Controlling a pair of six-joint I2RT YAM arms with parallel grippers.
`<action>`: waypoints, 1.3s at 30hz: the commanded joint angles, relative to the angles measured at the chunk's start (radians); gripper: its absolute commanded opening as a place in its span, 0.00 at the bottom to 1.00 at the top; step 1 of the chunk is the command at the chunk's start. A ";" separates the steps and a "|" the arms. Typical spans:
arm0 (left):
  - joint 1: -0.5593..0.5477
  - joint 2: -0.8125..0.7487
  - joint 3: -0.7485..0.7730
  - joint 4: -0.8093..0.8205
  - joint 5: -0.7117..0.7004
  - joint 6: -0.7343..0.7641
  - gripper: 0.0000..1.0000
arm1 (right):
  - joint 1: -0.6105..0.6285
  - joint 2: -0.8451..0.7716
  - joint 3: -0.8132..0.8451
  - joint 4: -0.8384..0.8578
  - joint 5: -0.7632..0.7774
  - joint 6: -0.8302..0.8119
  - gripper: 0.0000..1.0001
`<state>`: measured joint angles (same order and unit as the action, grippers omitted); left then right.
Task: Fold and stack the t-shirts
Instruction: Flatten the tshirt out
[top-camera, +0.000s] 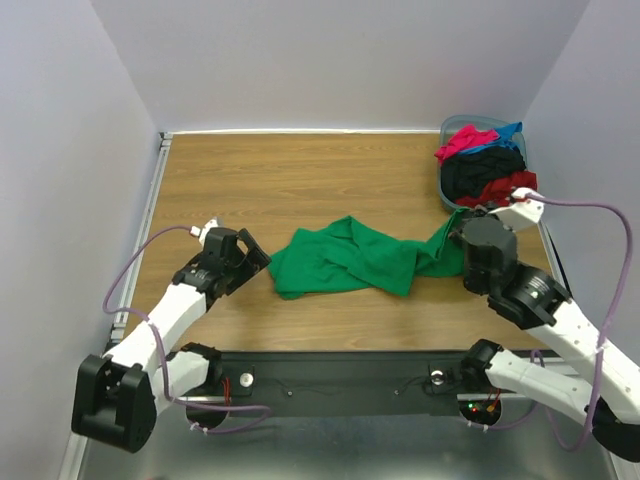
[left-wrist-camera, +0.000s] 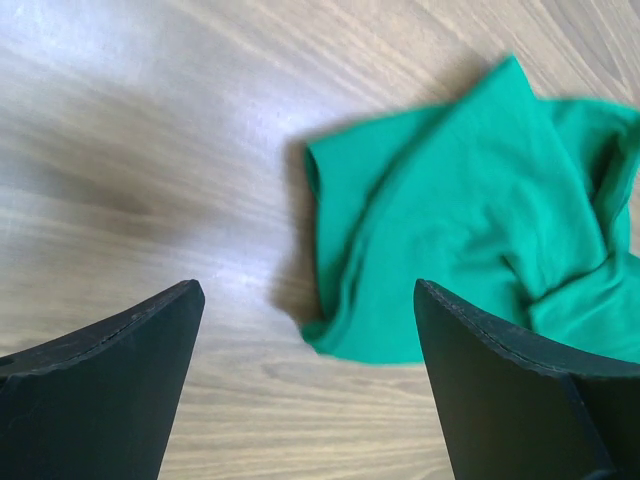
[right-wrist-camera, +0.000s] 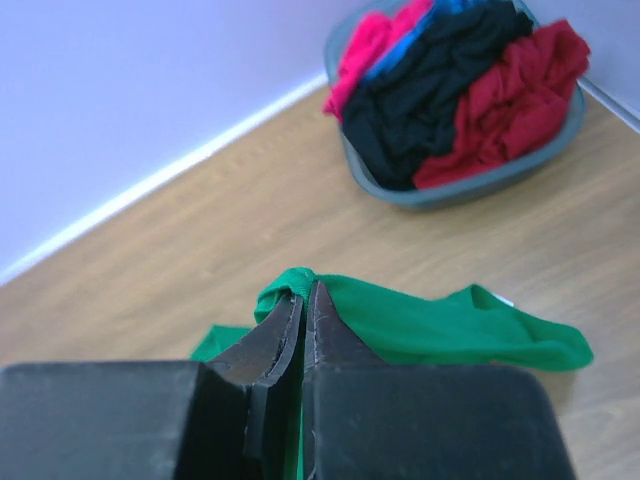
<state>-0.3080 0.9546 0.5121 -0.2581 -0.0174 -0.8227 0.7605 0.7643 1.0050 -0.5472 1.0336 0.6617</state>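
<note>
With right end effector (right-wrist-camera: 305, 292) clamped on the crumpled green t-shirt (top-camera: 350, 262) mid-counter (top-camera: 300, 180) and left end effector (left-wrist-camera: 308, 290) agape beside its free end, pinch this seemingly light, limp cloth at a hem corner.

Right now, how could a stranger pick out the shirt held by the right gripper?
On the brown wooden table, look near the grey-blue plastic bin at the far right. A crumpled bright green cloth t-shirt lies mid-table, one end pinched by the right gripper. It alone is green and outside the bin.
</note>
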 joint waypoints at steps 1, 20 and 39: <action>-0.005 0.082 0.118 0.077 -0.047 0.036 0.99 | 0.000 0.067 -0.060 -0.045 -0.006 0.028 0.00; -0.121 0.822 0.657 0.128 0.085 0.204 0.84 | -0.006 0.175 -0.175 -0.045 -0.089 0.093 0.00; -0.187 0.566 0.611 0.134 0.025 0.200 0.00 | -0.012 0.196 -0.053 -0.045 -0.040 0.047 0.00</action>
<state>-0.4854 1.7397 1.1278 -0.1421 0.0551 -0.6365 0.7586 0.9752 0.8326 -0.6048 0.9249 0.7322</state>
